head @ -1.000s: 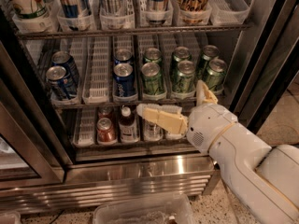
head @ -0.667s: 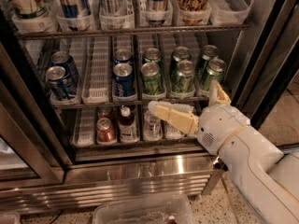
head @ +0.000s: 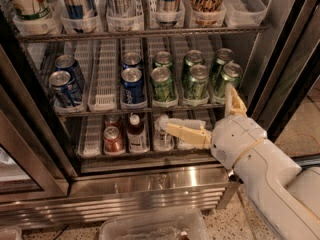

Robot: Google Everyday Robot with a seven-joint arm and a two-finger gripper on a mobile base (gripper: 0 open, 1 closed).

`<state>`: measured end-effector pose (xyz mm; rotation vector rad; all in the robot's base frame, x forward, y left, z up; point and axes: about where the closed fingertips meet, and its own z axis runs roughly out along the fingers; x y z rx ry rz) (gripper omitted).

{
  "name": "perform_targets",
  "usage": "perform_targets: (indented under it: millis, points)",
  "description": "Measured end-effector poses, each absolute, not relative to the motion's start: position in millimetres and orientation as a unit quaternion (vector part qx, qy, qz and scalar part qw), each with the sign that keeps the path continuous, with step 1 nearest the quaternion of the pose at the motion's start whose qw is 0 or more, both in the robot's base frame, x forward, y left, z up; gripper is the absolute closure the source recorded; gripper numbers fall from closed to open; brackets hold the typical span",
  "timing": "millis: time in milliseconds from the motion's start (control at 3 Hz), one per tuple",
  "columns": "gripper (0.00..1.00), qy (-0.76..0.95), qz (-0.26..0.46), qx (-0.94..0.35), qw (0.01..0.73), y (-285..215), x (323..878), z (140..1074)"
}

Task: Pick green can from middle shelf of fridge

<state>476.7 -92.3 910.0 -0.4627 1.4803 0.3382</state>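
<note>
While hand hangs spread, empty, move back to the right underway; still to do: enclose green can above.

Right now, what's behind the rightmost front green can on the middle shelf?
Another green can, only its top and upper body showing; deeper lane is hidden. Gripper hangs open just below the middle shelf.

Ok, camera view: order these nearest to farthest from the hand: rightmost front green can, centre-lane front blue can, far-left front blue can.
1. Rightmost front green can, above the open hand, right end of the middle shelf.
2. Centre-lane front blue can, leftward.
3. Far-left front blue can, left end.
</note>
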Motion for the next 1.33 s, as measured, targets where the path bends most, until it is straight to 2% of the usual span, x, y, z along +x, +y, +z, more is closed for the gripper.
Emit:
perform_targets:
  millis: [333, 1000, 1333]
  points:
    - [0.0, 0.659, 0.124, -0.218, 0.709, -103, 474, 914]
    - [0.0, 0.628, 0.049, -0.221, 0.745, -169, 476, 907]
    - [0.0, 0.637, 0.026, -0.227, 0.737, -176, 485, 885]
